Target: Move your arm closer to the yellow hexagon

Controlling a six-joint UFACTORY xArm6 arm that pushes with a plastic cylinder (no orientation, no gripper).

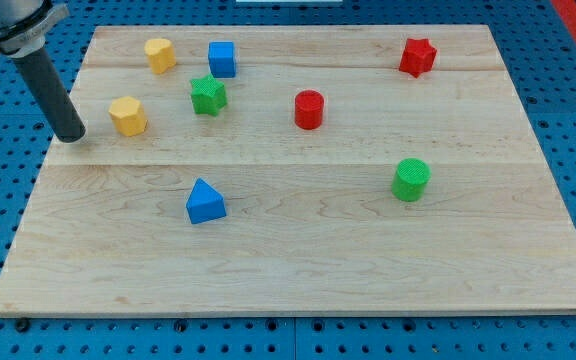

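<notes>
In the single camera view, my tip rests at the frame's left, on the wooden board, just left of the yellow hexagon and apart from it. There is no pincer, only a plain rod, so nothing opens or closes. The approach looks nearly finished; the next move calls for a short slide rightward, stopping before contact. A second yellow block sits above. The blocks look like smooth plastic; the board is pale, grained wood.
</notes>
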